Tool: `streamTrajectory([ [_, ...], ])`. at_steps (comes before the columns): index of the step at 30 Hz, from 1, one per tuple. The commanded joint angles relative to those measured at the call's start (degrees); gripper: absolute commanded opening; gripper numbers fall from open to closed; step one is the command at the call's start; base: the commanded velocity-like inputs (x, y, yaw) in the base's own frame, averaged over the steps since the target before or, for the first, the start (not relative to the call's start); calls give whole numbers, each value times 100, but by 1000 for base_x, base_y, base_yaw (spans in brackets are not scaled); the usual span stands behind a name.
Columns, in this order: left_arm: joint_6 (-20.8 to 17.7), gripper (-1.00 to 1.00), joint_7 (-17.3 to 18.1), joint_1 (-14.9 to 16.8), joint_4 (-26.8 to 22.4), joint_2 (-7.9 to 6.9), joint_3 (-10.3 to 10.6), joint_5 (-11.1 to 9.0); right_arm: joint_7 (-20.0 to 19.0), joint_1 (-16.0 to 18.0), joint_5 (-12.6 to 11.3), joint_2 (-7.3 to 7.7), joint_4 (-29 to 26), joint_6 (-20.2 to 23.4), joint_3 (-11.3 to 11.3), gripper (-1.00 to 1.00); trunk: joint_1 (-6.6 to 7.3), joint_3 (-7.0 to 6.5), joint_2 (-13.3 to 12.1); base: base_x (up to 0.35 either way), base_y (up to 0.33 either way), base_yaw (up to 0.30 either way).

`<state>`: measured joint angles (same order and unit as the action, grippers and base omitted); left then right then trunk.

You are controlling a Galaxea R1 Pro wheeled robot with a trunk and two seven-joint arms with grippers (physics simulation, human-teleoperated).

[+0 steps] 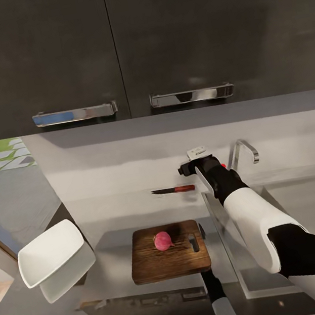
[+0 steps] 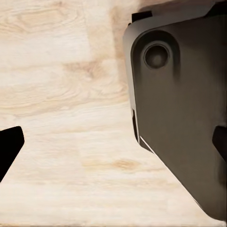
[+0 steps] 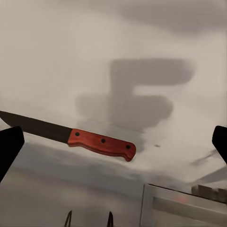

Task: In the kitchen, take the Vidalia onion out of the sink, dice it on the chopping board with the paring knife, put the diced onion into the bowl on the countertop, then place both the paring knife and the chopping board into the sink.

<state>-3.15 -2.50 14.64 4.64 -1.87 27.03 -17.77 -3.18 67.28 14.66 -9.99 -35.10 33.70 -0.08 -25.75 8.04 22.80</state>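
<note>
Grey countertop [image 1: 111,219] bears chopping board [image 1: 169,258], paring knife [image 1: 174,190], bowl [image 1: 50,252].

Right arm [image 1: 249,214] outstretched, fingers [image 3: 10,144] apart.

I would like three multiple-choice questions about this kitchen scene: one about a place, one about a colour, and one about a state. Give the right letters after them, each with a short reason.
1. Where does the onion lie?
A. in the sink
B. on the chopping board
C. in the bowl

2. What colour is the handle of the paring knife?
A. red-brown
B. white
C. green

3. How does the right gripper stand to the knife?
A. shut on its handle
B. open, apart from it
C. pressing its blade into the onion

Answers:
1 B: the head view shows the pink onion on the dark wooden board, with the white bowl to its left holding nothing.
2 A: the right wrist view shows a red-brown handle with dark rivets.
3 B: both dark fingertips sit wide at the picture's edges, and the knife lies on the countertop beyond them.
</note>
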Motion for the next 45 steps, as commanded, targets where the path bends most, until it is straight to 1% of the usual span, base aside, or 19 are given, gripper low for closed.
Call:
streamTrajectory([
  [1, -23, 100, 8, -32, 2, 15, 48, -51, -33, 4, 61, -1, -4, 25, -1, 100, -3, 12, 12, 3, 1, 0],
  [7, -35, 100, 28, -113, 2, 34, 48, -51, -33, 4, 63, -1, 2, 15, -1, 100, -3, 12, 12, 1, 0, 0],
  [14, -36, 100, 37, -127, -2, 37, 48, -51, -33, 4, 65, -1, 11, 14, -1, 100, -3, 12, 12, 26, 0, 0],
  [19, -35, 100, 39, -134, -6, 37, 48, -51, -33, 4, 71, -1, 12, 14, -1, 100, -3, 12, 12, 183, -48, 0],
  [29, -36, 100, 39, -133, -3, 41, 48, -51, -33, 1, 68, -1, 12, 14, -1, 100, -3, 12, 12, 207, -193, 0],
  [45, -36, 100, 40, -137, -4, 44, 48, -51, -33, -10, 68, -1, 12, 14, -1, 100, -3, 12, 12, 15, -15, 0],
])
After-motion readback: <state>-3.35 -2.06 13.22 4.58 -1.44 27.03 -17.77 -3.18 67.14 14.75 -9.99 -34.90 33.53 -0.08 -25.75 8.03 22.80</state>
